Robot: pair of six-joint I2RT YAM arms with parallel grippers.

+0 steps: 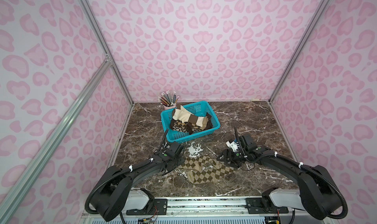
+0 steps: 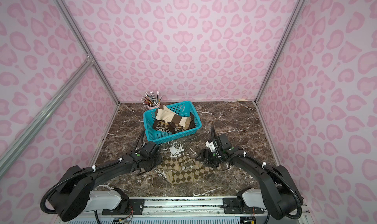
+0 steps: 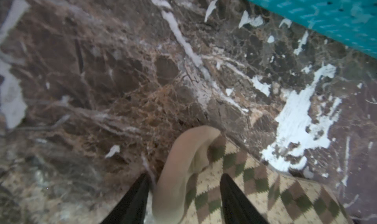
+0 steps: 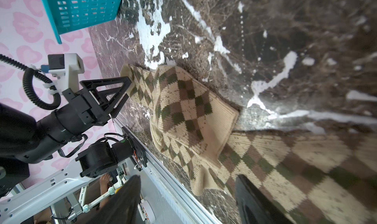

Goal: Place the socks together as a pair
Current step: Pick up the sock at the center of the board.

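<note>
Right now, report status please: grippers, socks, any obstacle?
Left gripper open, astride one end of diamond socks. Right gripper open at other end. Socks overlap on table. Basket behind, not blocking.

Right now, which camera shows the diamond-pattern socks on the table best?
The right wrist view. The diamond socks fill it up close, one lying across the other, and the pattern is clear. Both top views show them small and far away. The left wrist view shows only one blurry end.
</note>
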